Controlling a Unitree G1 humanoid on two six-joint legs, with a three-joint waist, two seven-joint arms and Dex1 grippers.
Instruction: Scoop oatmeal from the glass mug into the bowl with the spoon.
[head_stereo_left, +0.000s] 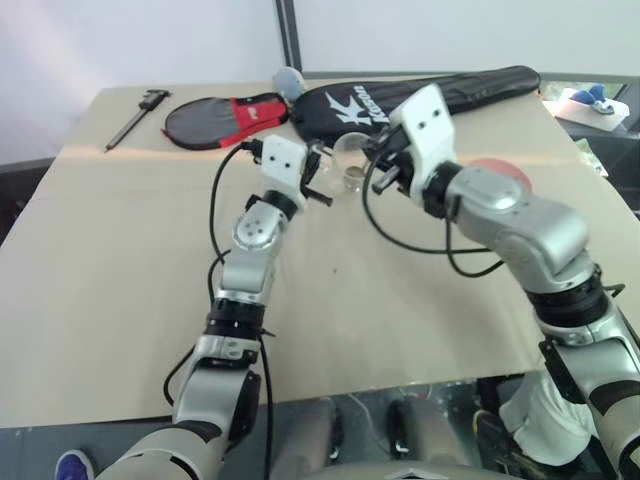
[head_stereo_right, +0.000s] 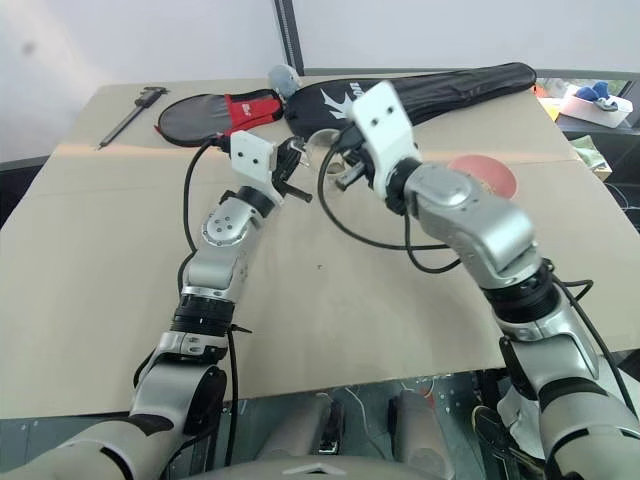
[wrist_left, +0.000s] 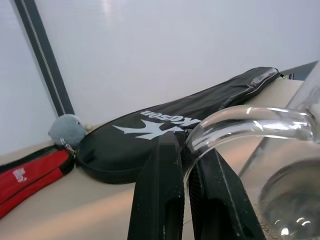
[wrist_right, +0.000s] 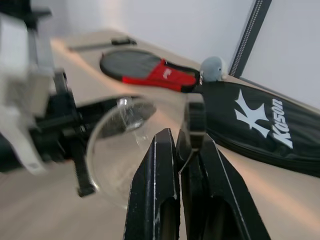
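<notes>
My left gripper (head_stereo_left: 322, 180) holds the glass mug (head_stereo_left: 350, 165) above the middle of the table. Its fingers (wrist_left: 160, 190) are shut on the mug's curved handle (wrist_left: 240, 125). My right gripper (head_stereo_left: 383, 170) is right beside the mug's rim, shut on a slim blurred thing that I take for the spoon (wrist_right: 194, 120). The mug's round mouth (wrist_right: 120, 150) lies just past those fingers. The oatmeal is not clear through the glass. The salmon-pink bowl (head_stereo_right: 485, 175) sits on the table to the right, partly hidden by my right forearm.
A long black racket bag (head_stereo_left: 430, 95) lies along the far edge. To its left are a grey plush ball (head_stereo_left: 288, 80) and a black and red pouch (head_stereo_left: 220, 118). A dark caliper (head_stereo_left: 135, 115) lies at the far left corner.
</notes>
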